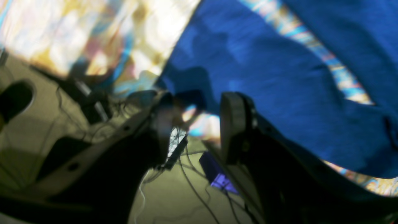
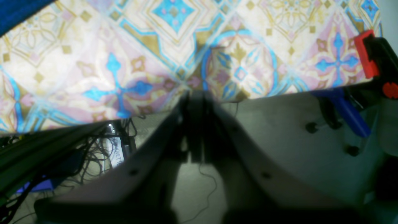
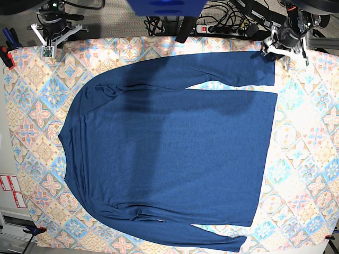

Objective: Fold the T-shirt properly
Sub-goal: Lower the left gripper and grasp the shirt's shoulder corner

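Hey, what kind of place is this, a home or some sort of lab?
Most likely a robotics lab or test bench, not a home. A long-sleeved shirt lies spread on a table under a patterned cloth, a power strip and tangled cables sit at its far edge, and clamps pin the cloth down.

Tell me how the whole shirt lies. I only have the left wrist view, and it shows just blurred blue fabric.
Observer: In the base view the long-sleeved shirt lies spread flat on the patterned cloth, with the collar toward that view's left and the hem toward its right.
Operator: Place my left end effector against it.
Observer: The left end effector is open at the table's top right corner in the base view, just past the cuff of the upper sleeve.
Operator: Report the other arm.
Observer: The right end effector is shut at the cloth's edge, off the shirt.
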Motion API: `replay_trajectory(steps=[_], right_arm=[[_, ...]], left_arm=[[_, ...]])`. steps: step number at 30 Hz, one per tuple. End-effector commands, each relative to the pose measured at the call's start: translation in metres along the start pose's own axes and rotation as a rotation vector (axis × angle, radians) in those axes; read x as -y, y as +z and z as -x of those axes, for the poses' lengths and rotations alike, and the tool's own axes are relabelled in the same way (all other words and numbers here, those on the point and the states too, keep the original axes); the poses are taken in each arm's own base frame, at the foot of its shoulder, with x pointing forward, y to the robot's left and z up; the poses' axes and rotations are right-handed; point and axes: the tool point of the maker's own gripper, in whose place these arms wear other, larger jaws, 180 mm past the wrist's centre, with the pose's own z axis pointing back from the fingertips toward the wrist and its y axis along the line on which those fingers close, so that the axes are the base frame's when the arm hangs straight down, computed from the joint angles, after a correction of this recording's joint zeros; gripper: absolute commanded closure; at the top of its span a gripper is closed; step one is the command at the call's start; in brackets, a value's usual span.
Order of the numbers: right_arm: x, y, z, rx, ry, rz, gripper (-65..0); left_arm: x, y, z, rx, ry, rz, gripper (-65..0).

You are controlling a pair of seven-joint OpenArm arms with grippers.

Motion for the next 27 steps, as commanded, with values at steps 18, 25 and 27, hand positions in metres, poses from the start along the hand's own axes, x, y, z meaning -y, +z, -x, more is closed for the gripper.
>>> replay_trajectory(steps=[18, 25, 27], right_arm=[[0.003, 0.001, -0.011, 0.039, 0.005, 0.007, 0.0], [0.003, 0.001, -0.011, 0.039, 0.005, 0.007, 0.0], [0.003, 0.001, -0.011, 0.039, 0.005, 0.007, 0.0]], left_arm=[[-0.017, -0.008, -0.004, 0.026, 0.095, -0.033, -25.2], [-0.012, -0.011, -0.005, 0.027, 0.097, -0.021, -25.2], [-0.012, -0.012, -0.005, 0.028, 0.098, -0.022, -25.2]])
